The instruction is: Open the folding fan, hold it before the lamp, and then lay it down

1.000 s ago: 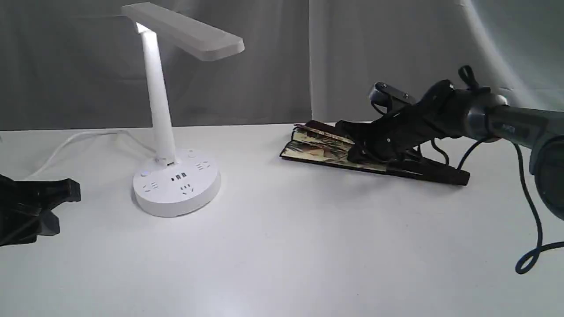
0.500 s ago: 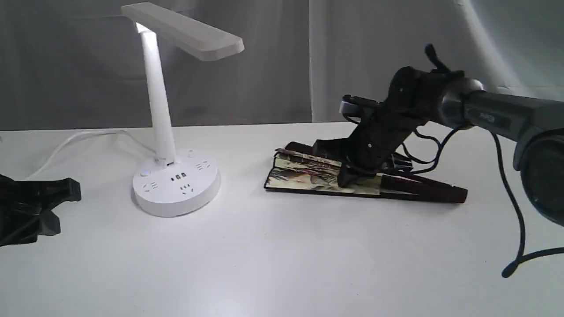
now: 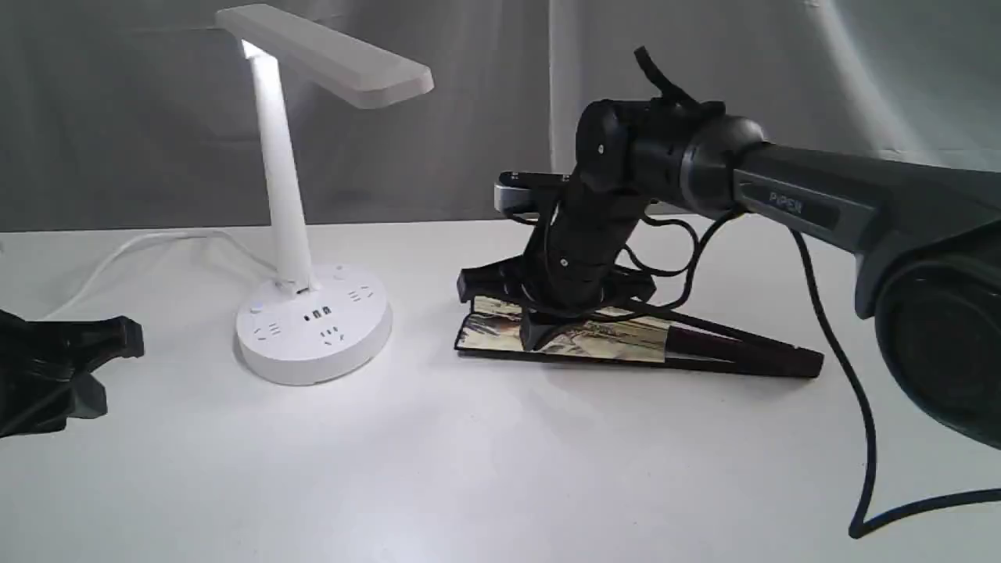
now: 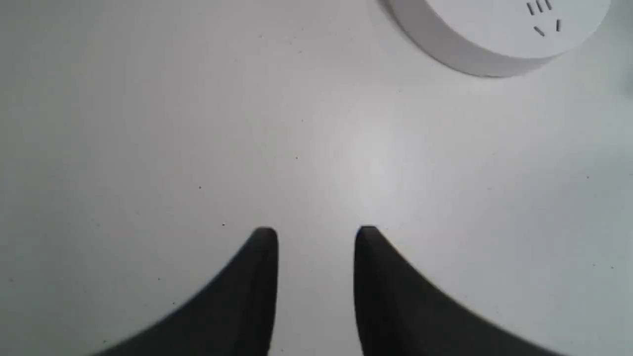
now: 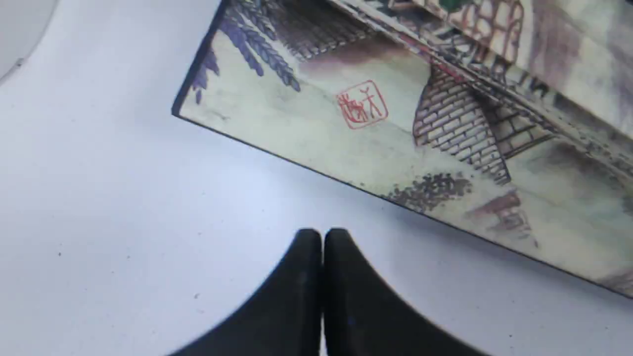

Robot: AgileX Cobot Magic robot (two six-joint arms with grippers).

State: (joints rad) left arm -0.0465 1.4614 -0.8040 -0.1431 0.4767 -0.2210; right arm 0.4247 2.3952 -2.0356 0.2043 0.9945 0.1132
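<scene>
The right arm (image 3: 821, 207) enters from the right edge of the exterior view and runs leftward, rising slightly, to a wrist (image 3: 626, 148) in the upper middle of the frame. There it bends sharply down, so the right jaws point downward at the frame's centre. In the right wrist view they are pressed tip to tip with nothing between them. The left arm (image 3: 47, 375) shows only at the lower left edge, lying low. The left jaws stand partly apart, their gap empty.
</scene>
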